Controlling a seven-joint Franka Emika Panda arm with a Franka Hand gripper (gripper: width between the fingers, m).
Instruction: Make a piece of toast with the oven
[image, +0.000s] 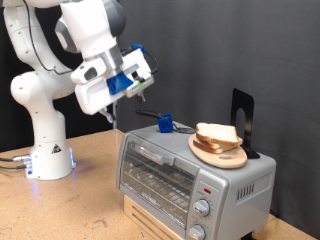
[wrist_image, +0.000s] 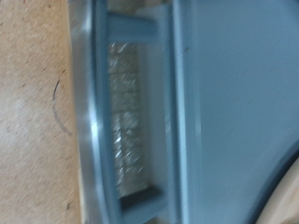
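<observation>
Piece of toast (image: 218, 134) on round board w/ other slices atop closed oven (image: 190, 176), gripper (image: 118, 122) hovering off oven's left corner in exterior view, fingers spread, prob could clip oven edge descending.

The oven (image: 190, 175) sits on the table (image: 70, 205) toward the exterior view's right, on top of a wooden block (image: 150, 222). Stacked slices on a round board (image: 220, 150) rest on its top, a black stand (image: 165, 122) behind them. The gripper (image: 143, 95) hangs above the oven's left end, robot base (image: 48, 150) at left.
</observation>
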